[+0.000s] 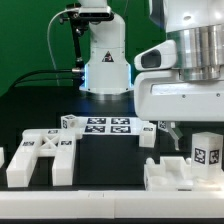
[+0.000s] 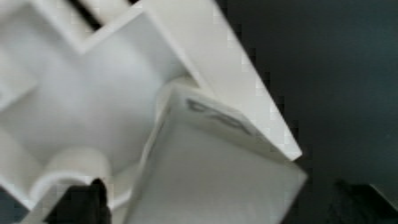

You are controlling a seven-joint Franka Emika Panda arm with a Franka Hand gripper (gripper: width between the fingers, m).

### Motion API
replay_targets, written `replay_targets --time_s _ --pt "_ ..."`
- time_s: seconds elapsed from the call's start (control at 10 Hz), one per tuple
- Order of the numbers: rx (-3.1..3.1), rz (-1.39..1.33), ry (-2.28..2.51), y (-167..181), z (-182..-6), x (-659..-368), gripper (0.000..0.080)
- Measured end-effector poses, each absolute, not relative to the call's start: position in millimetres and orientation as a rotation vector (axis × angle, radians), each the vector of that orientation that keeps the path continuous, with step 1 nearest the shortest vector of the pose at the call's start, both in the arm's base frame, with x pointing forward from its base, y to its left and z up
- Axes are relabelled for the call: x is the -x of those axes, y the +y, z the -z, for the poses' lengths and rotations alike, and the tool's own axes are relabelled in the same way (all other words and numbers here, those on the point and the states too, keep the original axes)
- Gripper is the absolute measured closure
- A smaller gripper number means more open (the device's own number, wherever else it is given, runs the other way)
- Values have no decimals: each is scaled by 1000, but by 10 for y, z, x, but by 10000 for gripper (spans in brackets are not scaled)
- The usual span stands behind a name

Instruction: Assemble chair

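Observation:
In the wrist view a white chair bar (image 2: 214,150) with a tag on its end stands between my gripper's (image 2: 217,206) dark fingers (image 2: 84,203). The jaws stand wide on either side of it, with a light gap at one finger, so the gripper is open. Beyond the bar lies a broad white chair panel (image 2: 125,70) with cut-outs. In the exterior view the arm (image 1: 185,70) fills the right side. Below it an upright tagged white block (image 1: 207,150) stands by a low white piece (image 1: 172,176). The fingertips are mostly hidden there.
The marker board (image 1: 105,125) lies mid-table before the robot base (image 1: 105,65). A large white slotted chair part (image 1: 40,160) sits at the exterior view's left, with a small tagged white piece (image 1: 70,122) behind it. A white edge runs along the table front.

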State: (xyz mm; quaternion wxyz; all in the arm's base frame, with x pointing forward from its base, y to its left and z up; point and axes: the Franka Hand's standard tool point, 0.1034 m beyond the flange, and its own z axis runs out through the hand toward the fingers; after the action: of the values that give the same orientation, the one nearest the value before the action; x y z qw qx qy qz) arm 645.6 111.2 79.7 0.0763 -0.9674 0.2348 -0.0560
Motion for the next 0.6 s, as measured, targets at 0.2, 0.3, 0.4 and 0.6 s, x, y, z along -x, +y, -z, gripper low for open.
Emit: replay_targets --time_s 0.2,0.3,0.4,0.6 --pt "2934 175 584 1106 -782 -6452 158" --pt "2952 181 504 1103 -780 -6452 151" --pt "2983 189 354 1109 -768 -6437 151" --pt "3059 206 -88 1162 -747 -6383 150"
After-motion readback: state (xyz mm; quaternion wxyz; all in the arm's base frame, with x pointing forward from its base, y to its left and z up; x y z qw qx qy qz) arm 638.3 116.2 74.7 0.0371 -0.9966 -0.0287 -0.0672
